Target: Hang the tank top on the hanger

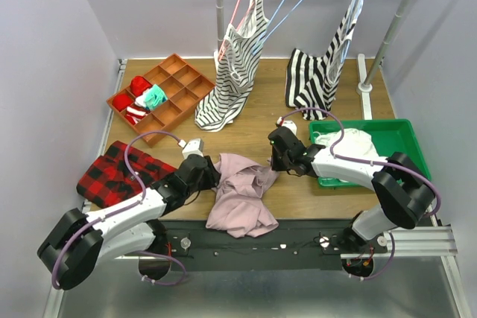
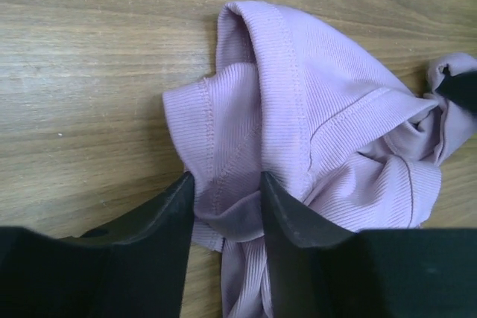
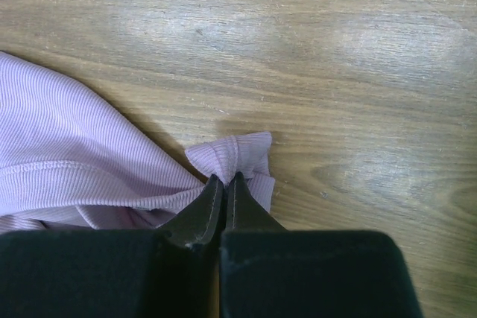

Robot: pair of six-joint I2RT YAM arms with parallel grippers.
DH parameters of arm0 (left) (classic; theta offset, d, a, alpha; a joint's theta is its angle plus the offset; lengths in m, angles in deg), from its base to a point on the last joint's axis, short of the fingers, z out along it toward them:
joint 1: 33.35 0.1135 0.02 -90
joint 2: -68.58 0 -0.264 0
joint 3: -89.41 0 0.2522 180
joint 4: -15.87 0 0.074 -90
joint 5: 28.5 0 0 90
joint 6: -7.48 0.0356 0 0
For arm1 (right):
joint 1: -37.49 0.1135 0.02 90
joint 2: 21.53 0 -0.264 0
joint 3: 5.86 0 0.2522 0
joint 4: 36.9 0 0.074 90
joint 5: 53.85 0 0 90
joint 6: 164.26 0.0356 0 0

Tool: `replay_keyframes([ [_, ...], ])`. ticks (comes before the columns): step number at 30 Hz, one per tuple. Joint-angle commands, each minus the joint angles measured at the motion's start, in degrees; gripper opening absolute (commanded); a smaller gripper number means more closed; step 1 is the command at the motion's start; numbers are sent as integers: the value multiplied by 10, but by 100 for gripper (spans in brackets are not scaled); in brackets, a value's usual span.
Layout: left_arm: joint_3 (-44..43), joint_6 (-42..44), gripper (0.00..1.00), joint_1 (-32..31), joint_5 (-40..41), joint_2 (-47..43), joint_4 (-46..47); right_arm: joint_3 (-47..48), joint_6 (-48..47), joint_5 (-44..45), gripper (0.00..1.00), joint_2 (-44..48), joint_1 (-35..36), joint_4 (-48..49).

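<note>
Tank top [image 1: 240, 195] crumpled, long axis far-to-near; right tool [image 3: 225, 178] pinches it, left tool [image 2: 225, 180] straddles, spread.

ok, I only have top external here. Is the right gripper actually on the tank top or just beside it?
Observer: On it. The right wrist view shows the right gripper shut on a small bunched corner of the tank top.
Operator: Left one?
Observer: The left gripper is open, jaws either side of a raised fold, not clamped.
Operator: Fabric detail?
Observer: Fine ribbed knit with a stitched hem band.
</note>
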Motion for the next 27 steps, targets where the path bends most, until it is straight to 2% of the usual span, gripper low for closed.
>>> replay_keyframes([
  [1, -7, -12, 38, -3, 37, -49, -23, 8, 4, -4, 6, -7, -2, 16],
  [2, -5, -14, 24, -3, 47, -58, -29, 8, 4, -3, 6, -7, -1, 16],
  [6, -24, -4, 0, -2, 57, -95, -57, 24, 0, 2, 5, 5, -2, 7],
  [10, -91, 15, 0, -1, 81, -104, -104, 101, -25, 19, 1, 26, -2, -21],
  [16, -286, 35, 0, -1, 184, -99, -190, 261, -79, 55, 1, 62, -2, -51],
  [19, -399, 62, 0, -1, 213, -81, -211, 328, -112, 54, 1, 73, -2, -44],
  [20, -461, 69, 0, 0, 228, -73, -213, 381, -119, 54, 1, 71, -2, -44],
  [23, -568, 101, 0, -1, 237, -46, -213, 481, -154, 51, 1, 66, -2, -37],
  [27, -668, 134, 0, 0, 238, -15, -209, 575, -193, 40, 1, 53, -2, -35],
])
